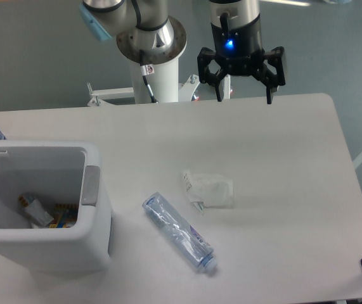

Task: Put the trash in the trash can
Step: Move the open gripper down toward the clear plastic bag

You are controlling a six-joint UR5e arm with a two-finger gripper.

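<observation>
On the bench [282, 158], the wrapper [208, 189] and bottle [179, 232] lie near each other in the middle. The bin [90, 190] sits left, lid open. Far back, the tool [243, 81] hangs wide open, holding nothing.

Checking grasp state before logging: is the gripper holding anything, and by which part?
Nothing is held. The gripper is open and empty above the table's far edge; the wrapper and bottle both lie on the table.
</observation>
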